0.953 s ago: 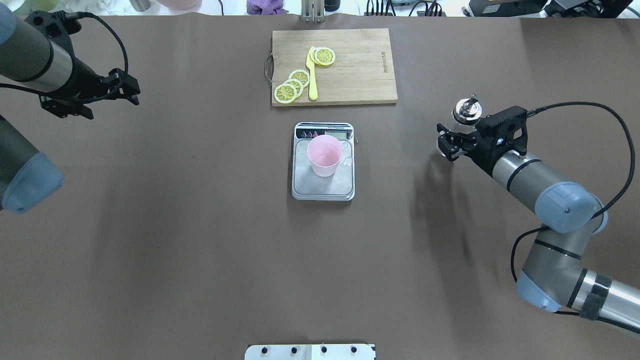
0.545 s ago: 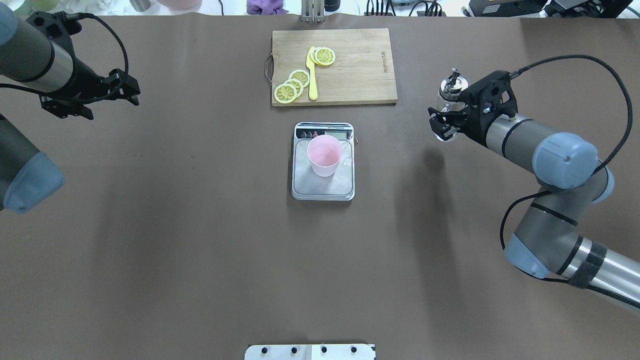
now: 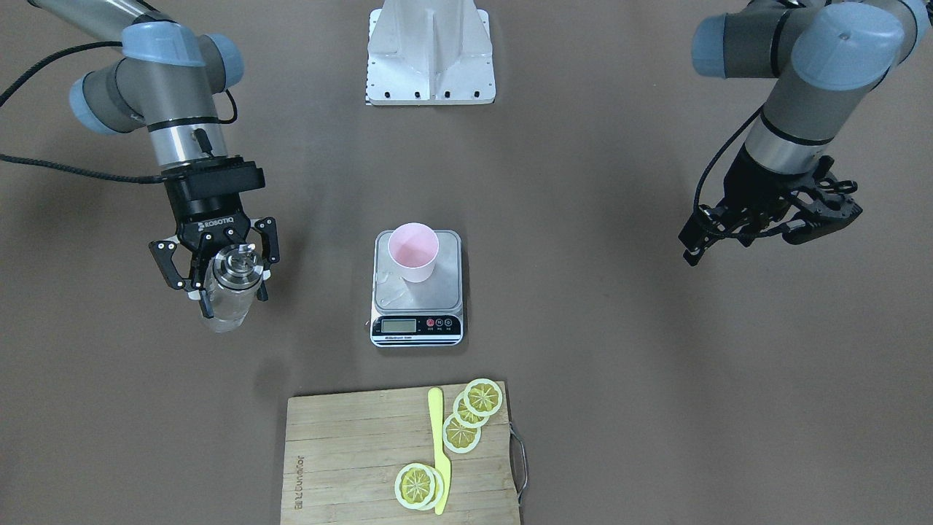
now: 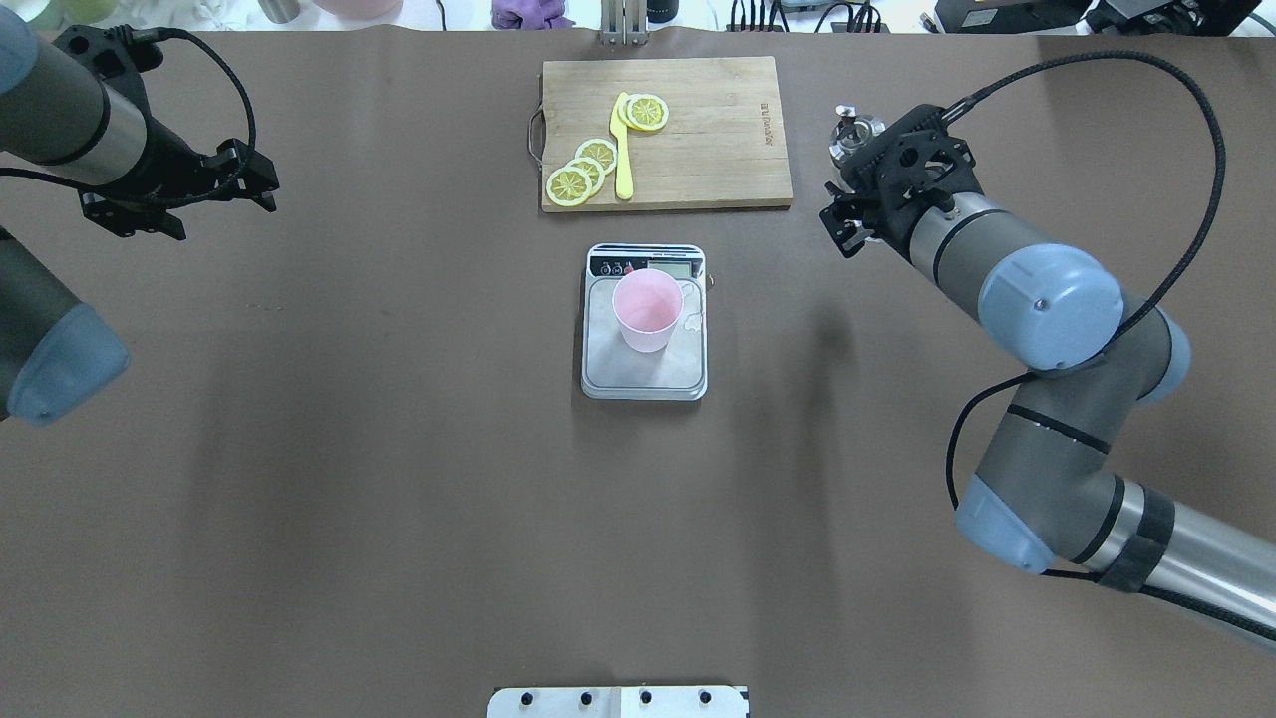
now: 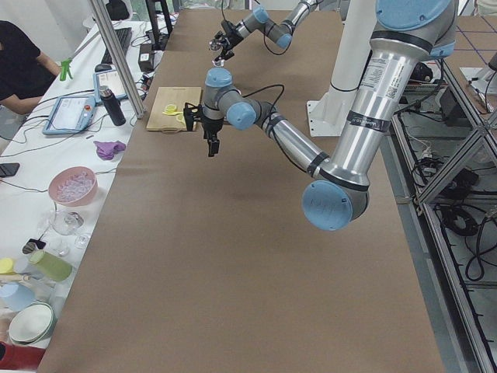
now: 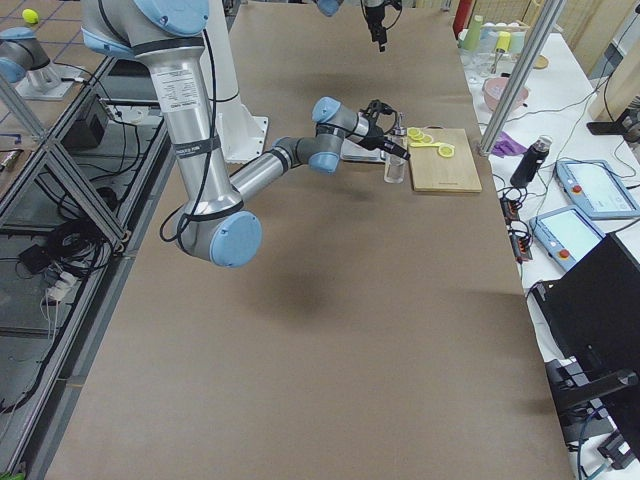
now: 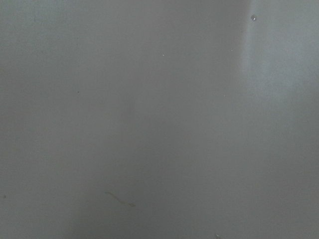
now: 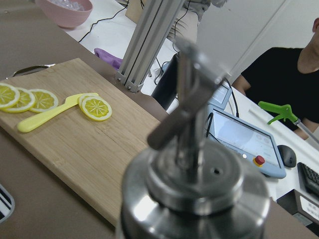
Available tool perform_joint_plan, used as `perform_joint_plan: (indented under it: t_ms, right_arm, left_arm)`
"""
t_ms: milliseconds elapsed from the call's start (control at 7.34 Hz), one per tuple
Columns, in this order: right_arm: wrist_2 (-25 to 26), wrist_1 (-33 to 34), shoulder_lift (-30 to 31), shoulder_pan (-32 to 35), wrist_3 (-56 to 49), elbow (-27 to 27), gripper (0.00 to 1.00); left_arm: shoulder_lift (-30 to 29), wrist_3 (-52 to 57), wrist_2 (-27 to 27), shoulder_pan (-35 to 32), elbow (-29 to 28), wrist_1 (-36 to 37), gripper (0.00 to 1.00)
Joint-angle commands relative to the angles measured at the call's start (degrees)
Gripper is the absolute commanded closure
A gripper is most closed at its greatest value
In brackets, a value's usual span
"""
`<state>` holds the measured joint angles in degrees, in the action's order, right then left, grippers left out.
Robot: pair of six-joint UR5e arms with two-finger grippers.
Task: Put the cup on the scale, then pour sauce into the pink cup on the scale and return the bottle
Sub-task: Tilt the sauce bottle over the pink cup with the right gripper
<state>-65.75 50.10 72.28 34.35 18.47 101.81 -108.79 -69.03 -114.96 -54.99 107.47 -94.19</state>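
Note:
The pale pink cup point(image 4: 648, 309) stands upright on the scale point(image 4: 645, 377) at the table's middle, also in the front view point(image 3: 413, 251). My right gripper point(image 3: 233, 300) is shut on the clear glass bottle point(image 3: 237, 268), which is upright with its metal spout cap up. In the overhead view the cap point(image 4: 855, 135) shows just right of the cutting board. The cap looms large in the right wrist view point(image 8: 192, 199). The bottle's base is clear of the table. My left gripper point(image 4: 271, 191) is open and empty, above the table's far left.
A wooden cutting board point(image 4: 718, 150) with lemon slices point(image 4: 583, 170) and a yellow knife point(image 4: 622, 150) lies beyond the scale. A white mount plate point(image 4: 618, 703) sits at the near edge. Bowls, bottles and tablets lie beyond the table's far edge.
My right arm has carried the bottle away from me and leftward, from beside the scale's right to next to the cutting board's right edge. The left arm, cup and scale have not moved.

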Motion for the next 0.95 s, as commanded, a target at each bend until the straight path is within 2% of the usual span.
perform_joint_plan:
  t_ms: [0, 272, 681, 817]
  right_arm:
    - [15.41, 4.11, -0.39, -8.39, -9.99, 0.50, 0.85]
    - [23.44, 12.34, -2.57, -12.71, -21.84, 0.58, 0.85]
    - [30.30, 24.30, -5.31, -14.75, -34.35, 0.67, 0.84]
    - [33.72, 26.52, -5.40, -15.28, -37.95, 0.41, 0.84]
  left_arm:
    - [0.25, -0.06, 0.09, 0.06, -0.76, -0.21, 0.01]
    - [0.60, -0.06, 0.00, 0.06, -1.12, -0.38, 0.01]
    - [0.69, -0.06, 0.09, 0.14, -2.34, -0.56, 0.01]
    - [0.78, -0.06, 0.09, 0.14, -2.44, -0.56, 0.01]
